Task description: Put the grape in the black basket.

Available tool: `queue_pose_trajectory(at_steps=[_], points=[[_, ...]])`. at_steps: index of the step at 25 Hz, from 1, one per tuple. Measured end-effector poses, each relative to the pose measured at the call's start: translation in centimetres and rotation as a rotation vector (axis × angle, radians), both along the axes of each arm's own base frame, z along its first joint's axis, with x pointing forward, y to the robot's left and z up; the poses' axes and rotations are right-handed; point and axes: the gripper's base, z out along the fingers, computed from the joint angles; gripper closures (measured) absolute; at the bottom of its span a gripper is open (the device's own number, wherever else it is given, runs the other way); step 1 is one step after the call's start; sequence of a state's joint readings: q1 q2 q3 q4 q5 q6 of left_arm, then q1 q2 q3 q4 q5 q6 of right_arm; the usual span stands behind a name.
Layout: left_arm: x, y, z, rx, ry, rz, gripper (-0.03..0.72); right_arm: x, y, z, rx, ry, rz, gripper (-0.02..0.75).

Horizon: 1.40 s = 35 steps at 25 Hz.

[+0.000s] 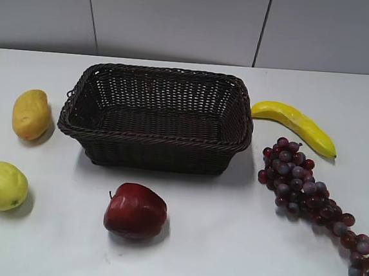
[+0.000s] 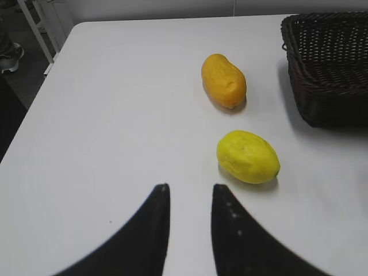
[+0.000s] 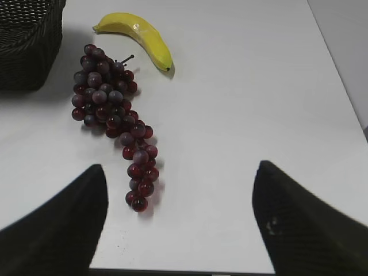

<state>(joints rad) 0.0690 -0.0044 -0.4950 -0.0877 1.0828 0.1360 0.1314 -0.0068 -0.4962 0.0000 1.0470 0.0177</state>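
My right tool (image 3: 179, 215): jaws spread wide, holding nothing, above the bare white counter (image 3: 241, 115) at its near edge. My left tool (image 2: 188, 221): jaws set to a narrow gap, holding nothing, also over bare counter. Grape (image 3: 112, 115): one long tapering bunch of dark red-purple berries, lying flat on the counter; its thin tip sits nearest my right tool, between the two jaws as the right wrist view shows it but clear of both, and its broad stemmed end points away toward the banana. Lemon (image 2: 248, 156): yellow, just ahead and to the right of my left tool, apart from it. Apple (image 1: 135, 210): shiny red, stem to the left, on the counter in front of the basket's near wall, not touching it. Orange-yellow oblong fruit (image 2: 223, 80): beyond the lemon, left of the basket, near but apart from its end. Black basket (image 1: 157, 152): dark woven wicker with braided rim, standing upright mid-counter, nothing seen inside; the grape lies outside it, to its right, close to the near right corner. Banana (image 3: 138, 35): yellow, farthest item, beyond the grape's broad end, just beside the basket's right end.
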Motion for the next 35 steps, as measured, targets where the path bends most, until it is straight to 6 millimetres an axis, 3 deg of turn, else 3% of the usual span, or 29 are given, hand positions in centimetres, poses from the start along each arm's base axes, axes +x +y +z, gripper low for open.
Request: queue_pose_trajectory(at_steps=[13, 18, 22, 28, 31, 35], points=[[0.0, 0.0, 0.0, 0.000, 0.000, 0.000, 0.460, 0.0, 0.0, 0.1, 0.001, -0.005, 0.000, 0.143], [0.0, 0.0, 0.0, 0.000, 0.000, 0.000, 0.460, 0.9, 0.1, 1.9, 0.015, -0.110, 0.000, 0.143], [0.0, 0.0, 0.0, 0.000, 0.000, 0.000, 0.460, 3.3, 0.4, 2.7, 0.015, -0.110, 0.000, 0.143], [0.0, 0.0, 0.0, 0.000, 0.000, 0.000, 0.460, 8.5, 1.1, 3.0, 0.008, -0.052, 0.000, 0.143], [0.0, 0.0, 0.0, 0.000, 0.000, 0.000, 0.460, 11.4, 1.5, 2.4, 0.000, -0.001, 0.000, 0.143], [0.0, 0.0, 0.0, 0.000, 0.000, 0.000, 0.460, 15.3, 2.2, 0.1, 0.013, 0.151, -0.003, 0.143]])
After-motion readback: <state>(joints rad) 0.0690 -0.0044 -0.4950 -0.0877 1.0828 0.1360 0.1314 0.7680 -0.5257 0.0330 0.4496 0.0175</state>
